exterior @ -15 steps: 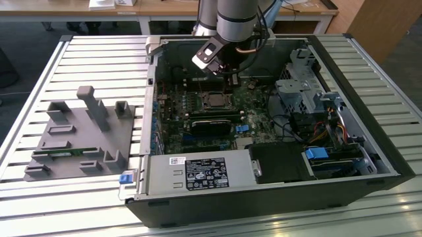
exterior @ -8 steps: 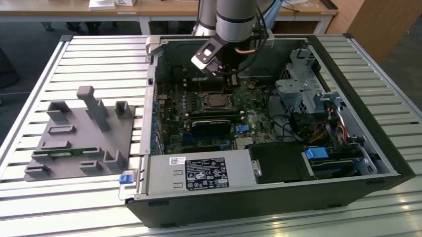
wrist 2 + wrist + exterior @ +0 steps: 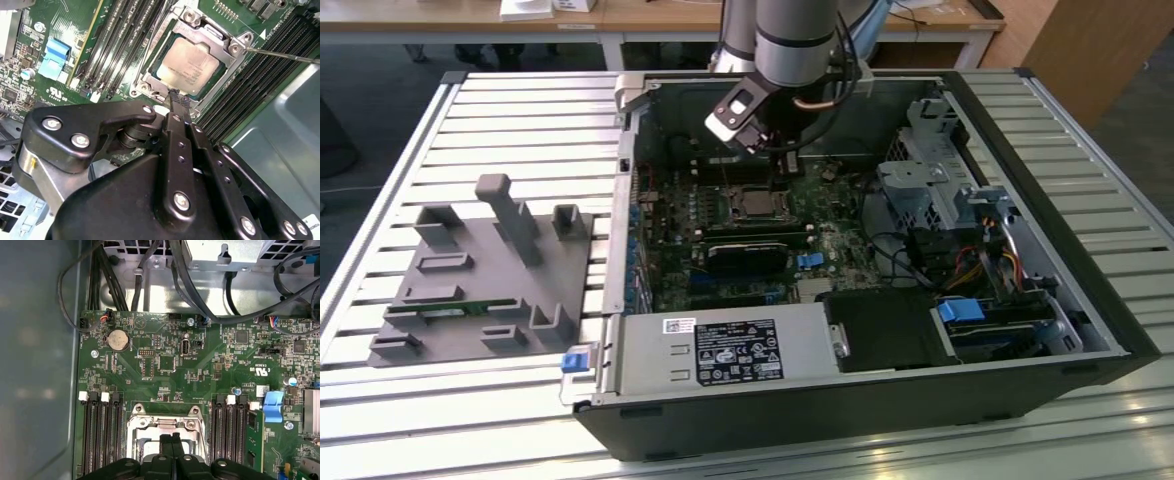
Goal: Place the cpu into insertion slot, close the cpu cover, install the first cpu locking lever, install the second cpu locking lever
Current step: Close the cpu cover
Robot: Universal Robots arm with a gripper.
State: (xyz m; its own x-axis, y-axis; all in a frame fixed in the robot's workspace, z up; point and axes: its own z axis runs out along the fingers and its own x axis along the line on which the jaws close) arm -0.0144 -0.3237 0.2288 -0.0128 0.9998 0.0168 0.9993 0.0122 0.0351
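- Gripper [image 3: 176, 97] has its fingers pressed together with nothing pinched. The tip rests at the edge of the cpu cover [image 3: 210, 31] and looks to be touching it.
- The cpu [image 3: 190, 65] lies flat in the insertion slot [image 3: 731, 205], silver top showing through the cover's window. Placement looks done.
- The cover looks down over the chip. Can't tell if it's fully seated.
- A thin locking lever [image 3: 280, 52] sticks out beside the socket, probably unlatched.
- Step in hand, my read: pressing the cover closed.
- To do it well, push on the frame metal only, never on the chip top, and go straight down and gently so the cpu doesn't shift.
- Keep the tip off the memory slots [image 3: 125, 40] flanking the socket and clear of the lever rod.
- In the exterior view the arm reaches down into the open case [image 3: 1067, 330], above mid-board.
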